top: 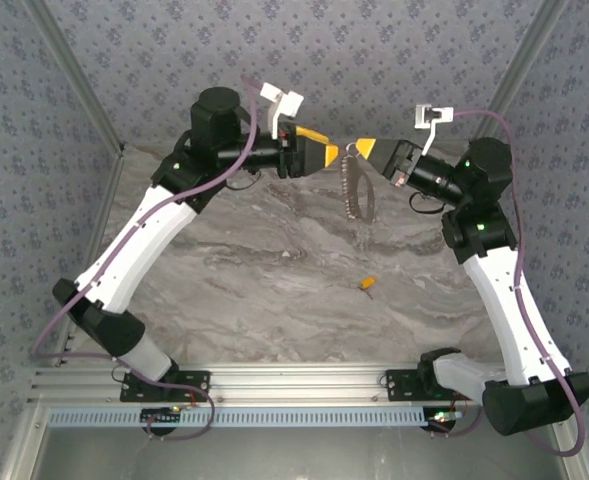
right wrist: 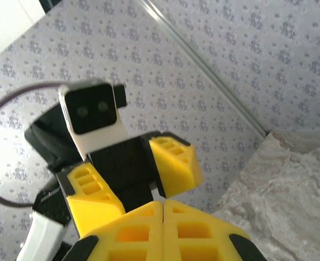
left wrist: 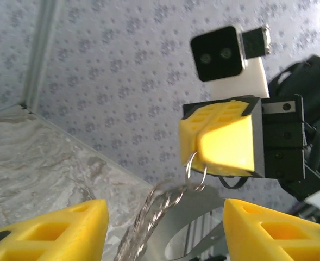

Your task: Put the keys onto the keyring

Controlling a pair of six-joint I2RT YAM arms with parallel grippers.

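table (top: 274, 260): grey marble, white veining. walls (top: 374, 60): pale blue-grey, small floral repeat. left gripper (top: 324, 146) and right gripper (top: 366, 150): yellow fingers, black bodies. 2 arms, left arm (top: 144, 250) and right arm (top: 504, 290): white shells, black joints. key (top: 368, 283): yellow-orange. keyring (left wrist: 151, 212): silvery.

Open marble table (top: 274, 265) around the key (top: 368, 283); overhead, keyring (top: 354, 185) between left gripper (top: 326, 146) and right gripper (top: 359, 150)

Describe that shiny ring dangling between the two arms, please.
The keyring is a thin, silvery wire ring with a metal chain hanging from it. Its top is pinched between the right gripper's shut yellow fingers, so it dangles above the marble table. The left gripper's open fingers sit close, not touching.
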